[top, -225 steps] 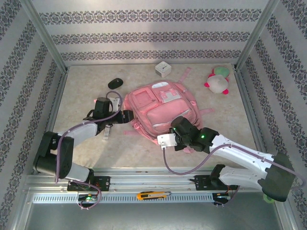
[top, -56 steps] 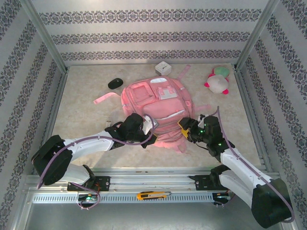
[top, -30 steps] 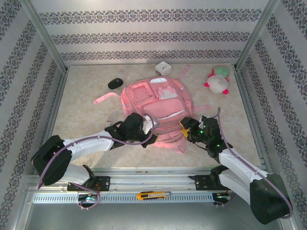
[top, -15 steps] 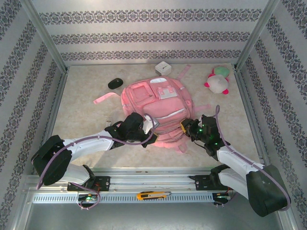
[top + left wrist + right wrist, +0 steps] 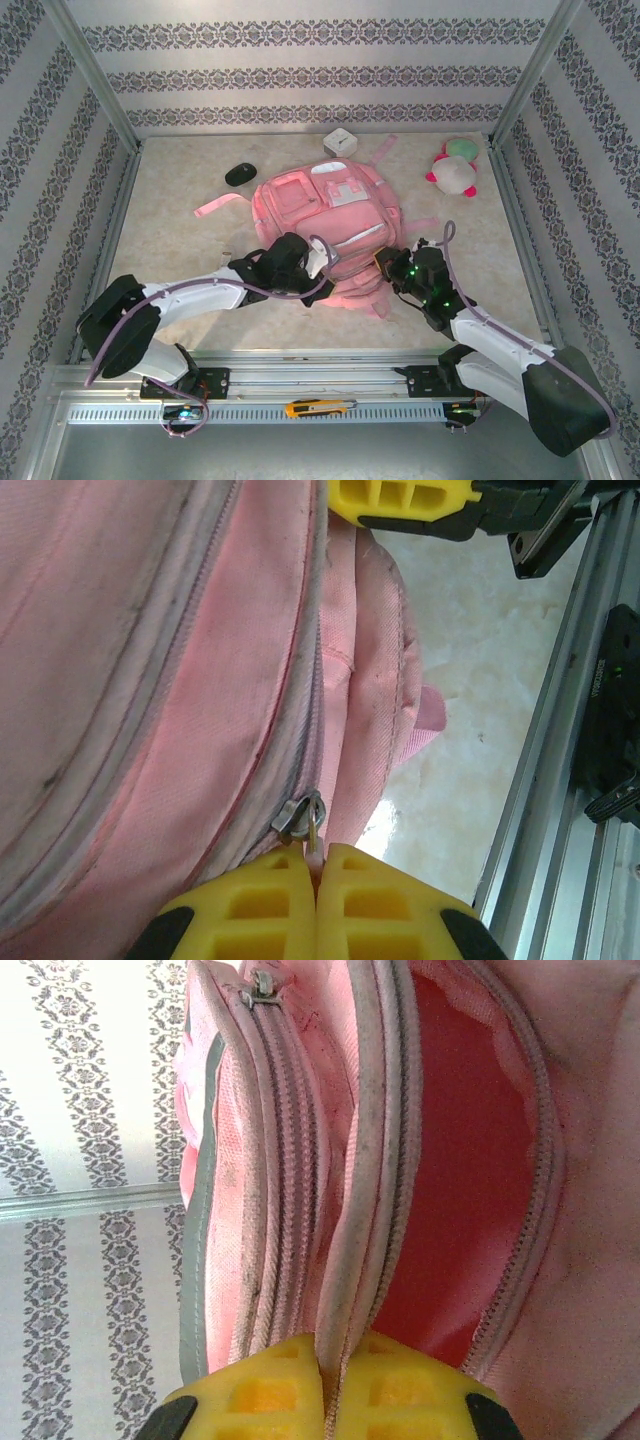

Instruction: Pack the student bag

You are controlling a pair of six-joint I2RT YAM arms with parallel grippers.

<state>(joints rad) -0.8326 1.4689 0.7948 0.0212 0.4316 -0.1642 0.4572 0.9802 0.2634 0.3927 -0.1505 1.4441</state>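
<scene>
While the bag (image 5: 325, 215) lies front-up in the middle of the desk (image 5: 170, 230), the left hand (image 5: 318, 855) is pinched on the zip pull (image 5: 300, 818) at its near edge. The right hand (image 5: 333, 1350) is clamped on the lip (image 5: 350, 1210) of an open pocket. Tugged hard, the thin pull could slip free. If the right grip fails, the whole bag would likely drag rather than the zip run.

Overhead view from near edge, wrist views close up, all sharing student bag (image 5: 300, 205)
</scene>
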